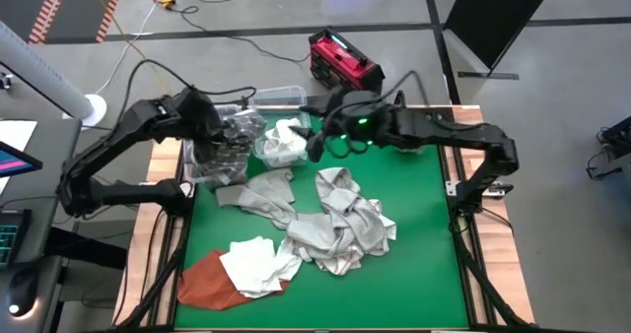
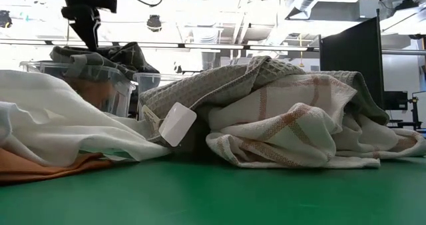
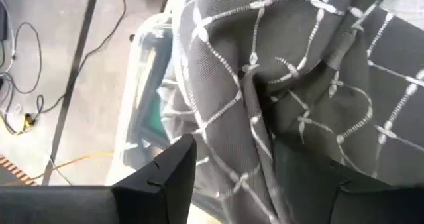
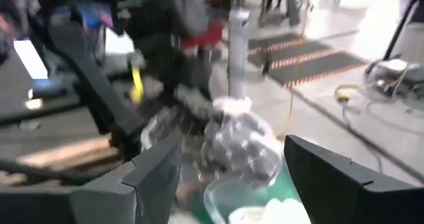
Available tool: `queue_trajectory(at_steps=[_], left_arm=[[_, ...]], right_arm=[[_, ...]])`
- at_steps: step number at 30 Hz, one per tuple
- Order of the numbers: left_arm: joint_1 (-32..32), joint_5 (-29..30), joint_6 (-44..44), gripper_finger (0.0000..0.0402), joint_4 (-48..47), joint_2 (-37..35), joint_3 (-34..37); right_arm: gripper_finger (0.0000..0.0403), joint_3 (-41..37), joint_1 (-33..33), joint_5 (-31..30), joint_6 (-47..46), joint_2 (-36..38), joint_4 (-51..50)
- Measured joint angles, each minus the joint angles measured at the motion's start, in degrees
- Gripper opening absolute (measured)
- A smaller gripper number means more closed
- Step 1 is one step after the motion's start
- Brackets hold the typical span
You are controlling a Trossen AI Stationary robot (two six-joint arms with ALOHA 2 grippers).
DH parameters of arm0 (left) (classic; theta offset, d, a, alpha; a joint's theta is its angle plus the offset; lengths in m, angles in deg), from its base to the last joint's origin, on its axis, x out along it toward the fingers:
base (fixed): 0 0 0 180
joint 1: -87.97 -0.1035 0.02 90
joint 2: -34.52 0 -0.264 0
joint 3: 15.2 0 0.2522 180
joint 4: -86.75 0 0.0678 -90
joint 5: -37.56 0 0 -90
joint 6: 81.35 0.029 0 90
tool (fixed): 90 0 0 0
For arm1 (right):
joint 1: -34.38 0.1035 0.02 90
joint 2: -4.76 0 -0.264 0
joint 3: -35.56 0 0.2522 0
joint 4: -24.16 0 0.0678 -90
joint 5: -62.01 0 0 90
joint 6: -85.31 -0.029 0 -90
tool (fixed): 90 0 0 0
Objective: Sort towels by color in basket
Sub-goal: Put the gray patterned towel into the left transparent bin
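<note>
While the left end effector [image 1: 219, 128] hangs over the clear bin [image 1: 202, 161] at the back-left corner of the table [image 1: 424, 264], its fingers [image 3: 159, 177] stand apart with the dark grey towel [image 3: 298, 98] between and beyond them; can't tell if a finger touches the cloth. That towel has a thin white grid pattern and sits bunched in the bin, heaped above the rim in the low view.

Right end effector [image 1: 317, 142] is just right of that bin, over a second clear bin [image 1: 281, 156] holding a white towel [image 1: 284, 141]. Its jaws are spread wide, nothing between them.

Rest of the towels, relative to the left bin:
- grey waffle towel [image 1: 258, 193] just in front of it, spread on the table
- pile of light checked towels [image 1: 340, 225] in front and to the right, mid-table, touching the grey one
- plain white towel [image 1: 258, 264] well in front, near the front edge
- rust-orange towel [image 1: 202, 282] under the white one, poking out at its left side

Red case [image 1: 342, 62] lies on the floor behind the table.
</note>
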State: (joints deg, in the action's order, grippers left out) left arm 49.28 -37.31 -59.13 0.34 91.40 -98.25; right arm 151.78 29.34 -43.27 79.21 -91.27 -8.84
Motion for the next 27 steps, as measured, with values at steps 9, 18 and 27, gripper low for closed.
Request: queue_trajectory(at_steps=[9,18,27], left_arm=[[0.0,-7.6,-7.2,0.0187,0.0,-3.9,-7.0],[0.1,-13.9,-6.2,0.0189,12.5,-6.9,-2.9],[1.0,-19.6,-7.1,0.0212,22.5,0.7,1.4]], right_arm=[[0.0295,0.0,0.3,3.5,-2.2,-10.5,8.6],[0.0295,0.0,1.8,3.5,-8.5,-13.0,9.0],[0.0295,0.0,2.8,0.9,-7.8,-6.6,-2.8]])
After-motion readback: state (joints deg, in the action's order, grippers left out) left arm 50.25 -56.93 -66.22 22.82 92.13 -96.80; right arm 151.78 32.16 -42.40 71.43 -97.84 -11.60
